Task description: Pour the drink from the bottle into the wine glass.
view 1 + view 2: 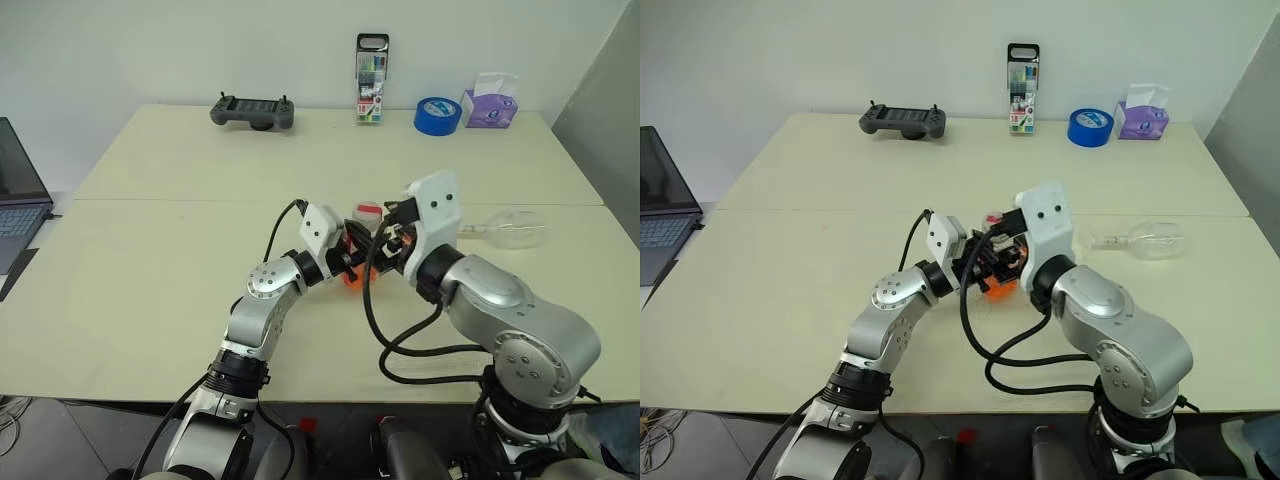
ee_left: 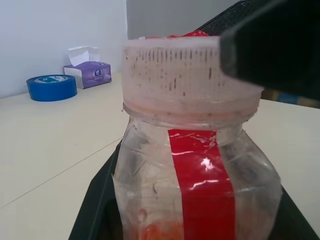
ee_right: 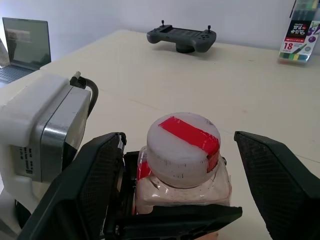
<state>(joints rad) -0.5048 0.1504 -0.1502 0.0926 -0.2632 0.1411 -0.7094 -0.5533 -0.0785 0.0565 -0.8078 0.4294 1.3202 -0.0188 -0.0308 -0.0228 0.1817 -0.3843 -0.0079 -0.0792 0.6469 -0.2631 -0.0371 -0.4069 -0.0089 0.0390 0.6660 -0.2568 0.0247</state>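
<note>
Near the desk's (image 1: 150,300) middle, the bottle (image 3: 182,165) is held upright, clamped in the left gripper (image 1: 352,260), with the drink (image 2: 157,232) low inside and its cap (image 3: 183,142) on. The right gripper (image 3: 182,165) is spread wide around the cap, not touching. Toward the desk's right edge, the wine glass (image 1: 512,228) is seen lying on its side.

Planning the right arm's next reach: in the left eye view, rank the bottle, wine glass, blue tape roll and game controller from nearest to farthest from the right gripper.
1. bottle, between the open right gripper fingers, in front of the robot.
2. wine glass, lying on its side to the right.
3. blue tape roll, at the table's far right edge.
4. game controller, far left.
</note>
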